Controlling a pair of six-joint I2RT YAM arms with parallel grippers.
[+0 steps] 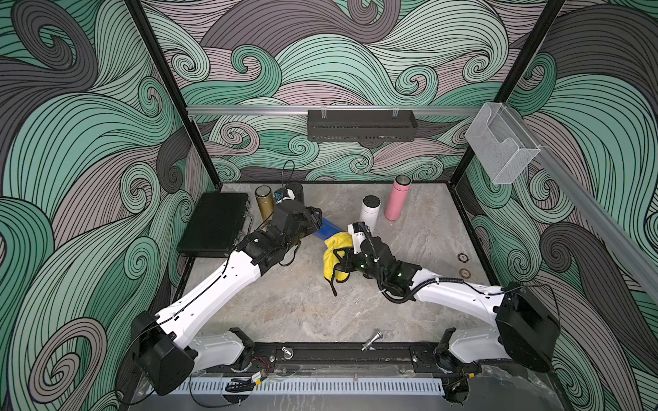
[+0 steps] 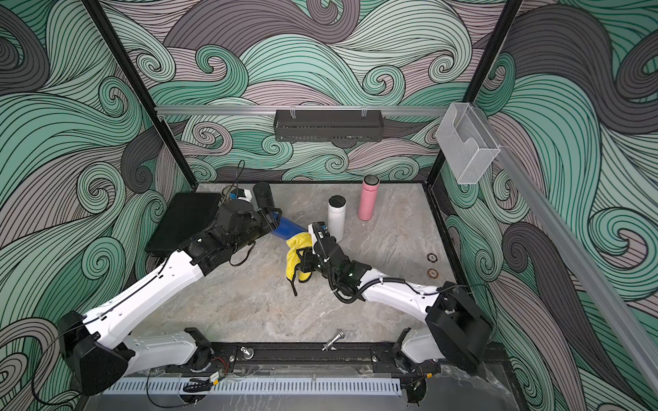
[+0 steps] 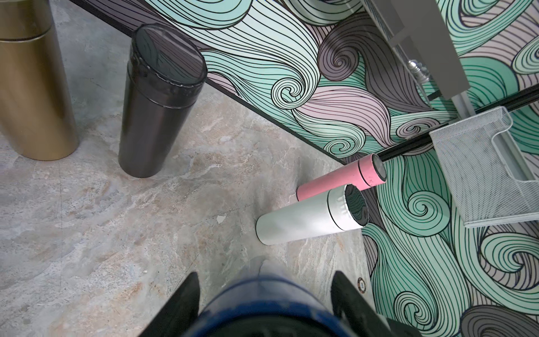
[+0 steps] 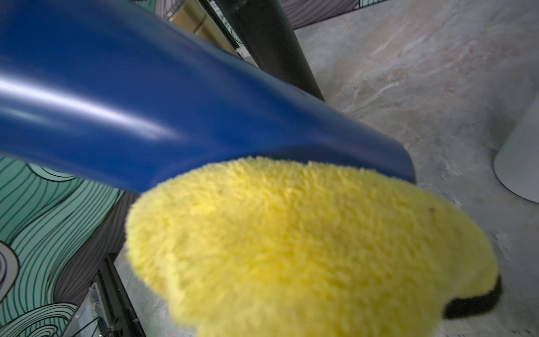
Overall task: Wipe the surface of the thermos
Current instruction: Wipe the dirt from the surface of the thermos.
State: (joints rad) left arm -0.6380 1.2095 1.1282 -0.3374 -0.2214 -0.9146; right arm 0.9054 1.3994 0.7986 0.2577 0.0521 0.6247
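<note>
My left pincer (image 3: 265, 281) clamps the blue thermos (image 4: 145, 102); right wrist view shows right pincer's (image 1: 341, 259) gripped cloth (image 4: 306, 248) seemingly touching it; white thermos (image 1: 369, 211) near.

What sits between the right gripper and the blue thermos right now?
The yellow cloth, gripped by the right gripper, lies against the blue thermos near its free end; the right wrist view shows it best.

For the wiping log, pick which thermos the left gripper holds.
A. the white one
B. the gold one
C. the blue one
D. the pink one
C: the left gripper is shut on the blue thermos, held tilted, while the pink thermos, white thermos and gold thermos stand untouched; the right gripper holds the yellow cloth at the blue one's free end.
</note>
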